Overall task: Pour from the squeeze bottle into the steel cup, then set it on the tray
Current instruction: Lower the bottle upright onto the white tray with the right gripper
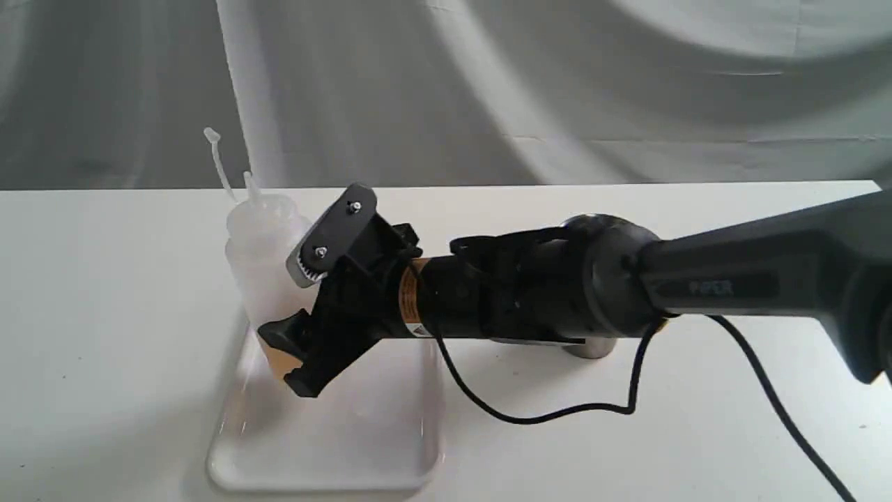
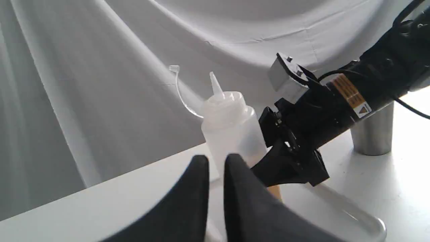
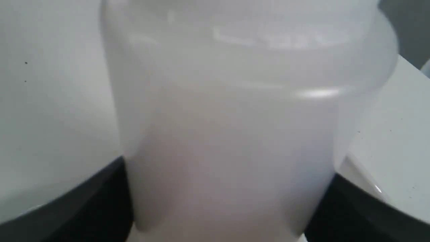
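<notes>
The squeeze bottle (image 1: 261,258) is held tilted at the far left corner of the white tray (image 1: 327,446), nozzle up and cap strap hanging free. A little amber liquid shows at its base. My right gripper (image 1: 282,361) reaches across from the right and is shut on the bottle's lower body, one finger on each side (image 3: 228,201). Whether the base touches the tray, I cannot tell. The steel cup (image 1: 589,346) stands behind the right arm, mostly hidden; the left wrist view shows its wall (image 2: 373,134). My left gripper (image 2: 216,164) is shut and empty, near the bottle (image 2: 231,131).
The right arm's black cable (image 1: 557,411) loops over the white table right of the tray. The tray's near rim (image 2: 352,215) curves well in front of the right gripper. A grey cloth backdrop (image 1: 488,90) hangs behind the table's far edge.
</notes>
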Controlling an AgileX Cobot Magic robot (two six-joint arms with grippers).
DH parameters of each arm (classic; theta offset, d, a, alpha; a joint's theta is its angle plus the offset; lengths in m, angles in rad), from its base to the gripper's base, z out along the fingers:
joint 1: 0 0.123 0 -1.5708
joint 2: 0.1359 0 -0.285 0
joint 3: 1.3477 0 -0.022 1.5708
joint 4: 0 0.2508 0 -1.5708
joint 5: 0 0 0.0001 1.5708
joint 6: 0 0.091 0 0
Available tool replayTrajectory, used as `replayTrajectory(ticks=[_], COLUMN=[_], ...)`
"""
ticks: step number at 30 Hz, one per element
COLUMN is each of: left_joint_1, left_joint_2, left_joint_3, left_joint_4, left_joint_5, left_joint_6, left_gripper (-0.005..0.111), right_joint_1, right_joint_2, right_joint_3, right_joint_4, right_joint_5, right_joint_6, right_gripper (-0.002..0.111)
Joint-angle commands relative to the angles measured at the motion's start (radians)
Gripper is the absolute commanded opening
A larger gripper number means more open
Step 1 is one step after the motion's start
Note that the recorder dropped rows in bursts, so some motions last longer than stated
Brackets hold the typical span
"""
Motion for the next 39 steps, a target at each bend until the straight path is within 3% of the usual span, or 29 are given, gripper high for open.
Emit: replayTrajectory(ticks=[1,39], left_joint_1=[0.002,0.002], left_joint_2=[0.003,0.003], left_joint_3=[0.004,0.004], left_joint_4=[-0.002,-0.002], left_joint_5=[-0.006,-0.006], left_joint_6=[-0.003,-0.003], left_gripper=[0.008,0.008], right_joint_1=[0.003,0.001], right_joint_2=[0.003,0.045], right_joint_3=[-0.012,-0.012], right_joint_4=[0.046,0.259], right_joint_5=[-0.065,-0.136], right_joint_6=[-0.047,-0.284], right_gripper=[0.03,0.03])
